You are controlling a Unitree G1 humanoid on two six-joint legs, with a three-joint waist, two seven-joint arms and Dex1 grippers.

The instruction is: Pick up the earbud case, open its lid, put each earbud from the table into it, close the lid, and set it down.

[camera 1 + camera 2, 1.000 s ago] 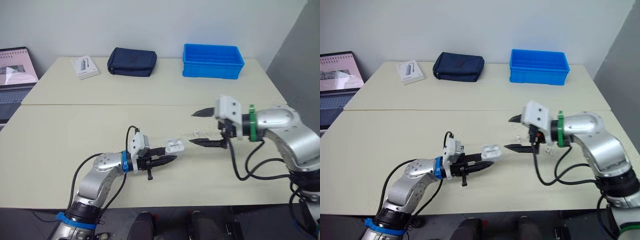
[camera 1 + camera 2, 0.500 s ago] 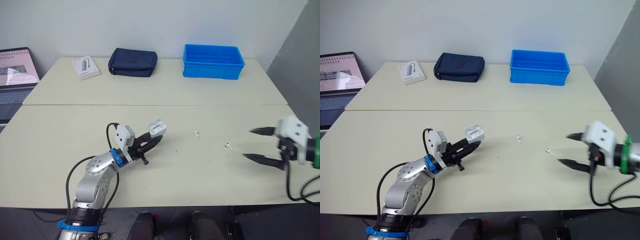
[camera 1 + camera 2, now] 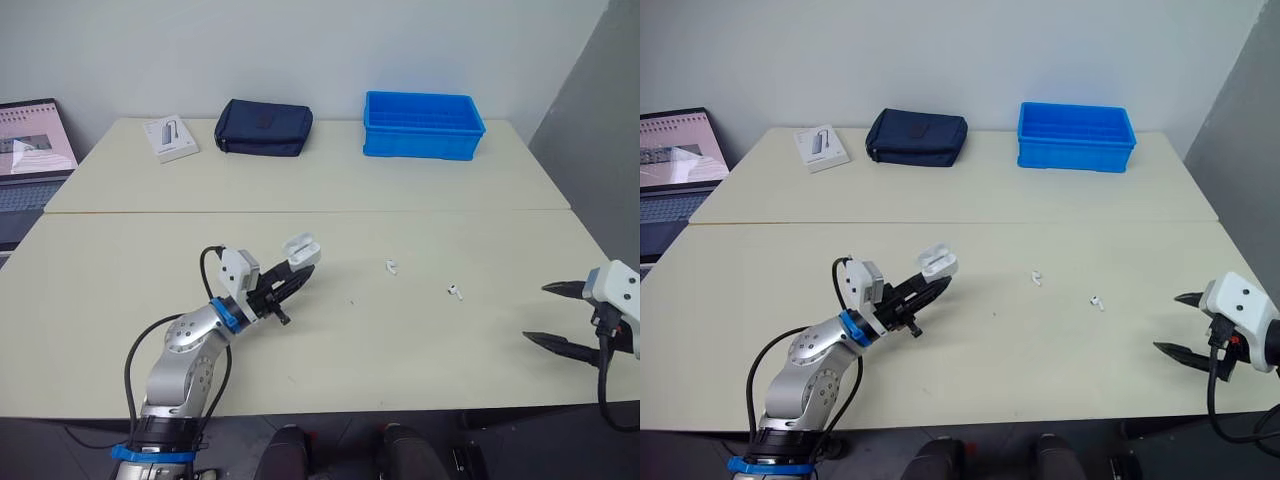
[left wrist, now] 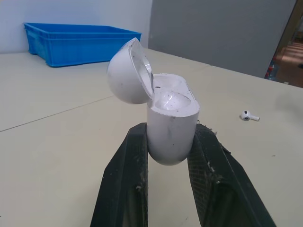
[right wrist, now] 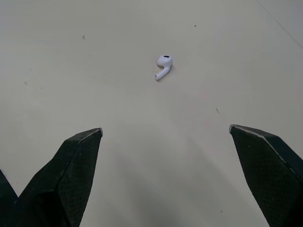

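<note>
My left gripper [image 3: 288, 279] is shut on the white earbud case [image 3: 300, 251], held above the table left of centre. In the left wrist view the case [image 4: 171, 126] stands upright between the black fingers [image 4: 127, 179] with its lid flipped open. Two white earbuds lie on the table: one [image 3: 392, 267] near the middle and another [image 3: 455, 292] further right. The second earbud [image 5: 163, 66] lies ahead of my right gripper [image 3: 555, 314], which hangs open near the table's right front edge.
At the back of the table [image 3: 330, 190] stand a blue bin [image 3: 424, 124], a dark pouch [image 3: 264, 127] and a small white box [image 3: 170, 136]. A laptop [image 3: 32, 145] sits at the far left. A seam runs across the table's middle.
My right gripper has drawn back from the case to the table's right edge, staying open. My left gripper has swung left and up with the case, its lid now open.
</note>
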